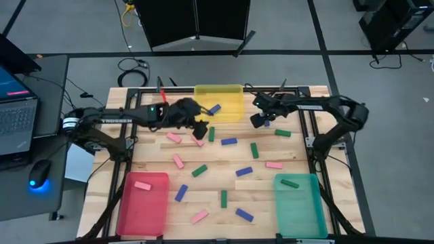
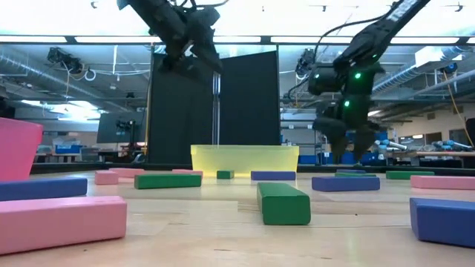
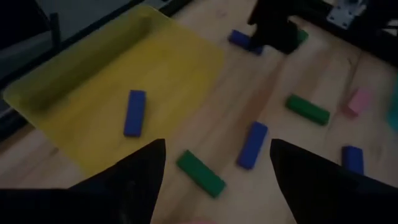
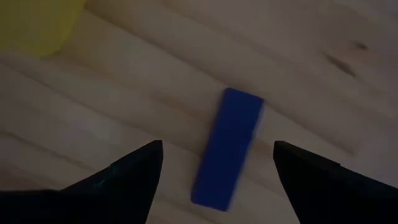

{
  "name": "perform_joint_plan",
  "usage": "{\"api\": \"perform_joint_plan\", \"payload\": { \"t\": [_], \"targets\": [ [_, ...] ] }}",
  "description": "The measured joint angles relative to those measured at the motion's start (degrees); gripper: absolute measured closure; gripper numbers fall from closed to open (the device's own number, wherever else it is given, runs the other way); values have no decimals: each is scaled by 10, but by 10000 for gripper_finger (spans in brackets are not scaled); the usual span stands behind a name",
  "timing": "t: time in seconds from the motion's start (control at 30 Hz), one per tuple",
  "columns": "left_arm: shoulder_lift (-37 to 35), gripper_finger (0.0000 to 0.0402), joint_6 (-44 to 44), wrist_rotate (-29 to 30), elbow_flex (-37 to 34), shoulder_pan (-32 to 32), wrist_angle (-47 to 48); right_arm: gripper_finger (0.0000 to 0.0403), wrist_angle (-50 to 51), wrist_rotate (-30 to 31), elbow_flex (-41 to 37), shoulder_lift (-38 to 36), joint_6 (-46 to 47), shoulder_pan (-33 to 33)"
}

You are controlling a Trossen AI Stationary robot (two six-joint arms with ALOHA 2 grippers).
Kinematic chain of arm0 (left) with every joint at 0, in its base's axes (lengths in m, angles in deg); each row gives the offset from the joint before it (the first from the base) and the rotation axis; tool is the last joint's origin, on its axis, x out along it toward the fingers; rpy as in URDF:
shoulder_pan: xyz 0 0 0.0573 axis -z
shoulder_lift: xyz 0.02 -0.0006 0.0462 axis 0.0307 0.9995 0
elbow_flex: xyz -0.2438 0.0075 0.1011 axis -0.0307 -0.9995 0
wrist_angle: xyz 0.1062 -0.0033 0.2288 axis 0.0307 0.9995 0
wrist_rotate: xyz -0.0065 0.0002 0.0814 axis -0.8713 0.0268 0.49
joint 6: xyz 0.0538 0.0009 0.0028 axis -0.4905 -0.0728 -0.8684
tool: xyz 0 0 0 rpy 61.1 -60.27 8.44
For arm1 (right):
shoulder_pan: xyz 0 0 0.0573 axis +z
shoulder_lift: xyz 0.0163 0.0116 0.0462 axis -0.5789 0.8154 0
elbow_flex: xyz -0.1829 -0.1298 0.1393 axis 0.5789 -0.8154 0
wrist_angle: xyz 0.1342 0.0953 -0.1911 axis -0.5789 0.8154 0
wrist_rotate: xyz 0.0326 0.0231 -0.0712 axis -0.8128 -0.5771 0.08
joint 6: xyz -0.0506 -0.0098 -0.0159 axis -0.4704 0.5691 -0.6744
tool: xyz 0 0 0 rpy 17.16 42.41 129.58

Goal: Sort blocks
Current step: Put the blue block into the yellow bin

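Blue block lies flat on the bench, directly beneath the spread, empty right pincer, its long axis running fore-aft between the fingers. Right arm is nearer. Farther off, the left pincer, also spread, hangs beside the yellow tray.

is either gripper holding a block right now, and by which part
No, nothing is held. The left gripper is open and empty by the yellow tray; the right gripper is open above a blue block.

One block in the far tray — others strewn across the table.
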Motion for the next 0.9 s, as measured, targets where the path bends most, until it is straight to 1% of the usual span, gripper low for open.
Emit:
{"api": "perform_joint_plan", "payload": {
  "t": [0.1,0.17,0.33,0.43,0.53,0.63,0.73,0.8,0.9],
  "targets": [
    [-9,111,5,20,-15,35,3,93,3,-2,16,37,3,0],
    [-20,113,6,34,-30,55,-1,106,10,-3,20,54,9,0],
    [-77,115,28,76,-73,82,-3,153,15,-19,23,70,28,-12],
    [-116,115,42,92,-99,85,-1,189,13,-23,22,70,29,-14],
    [-139,115,55,92,-122,81,13,237,18,-22,22,71,30,-14],
    [-141,115,80,89,-134,68,68,290,21,-16,23,73,33,-11],
    [-137,115,98,81,-144,56,113,291,28,-12,23,72,39,-12],
    [-133,115,99,73,-147,53,125,291,29,-8,21,70,39,-12],
    [-129,115,85,66,-149,44,165,291,45,16,19,55,39,-8]
  ]
}}
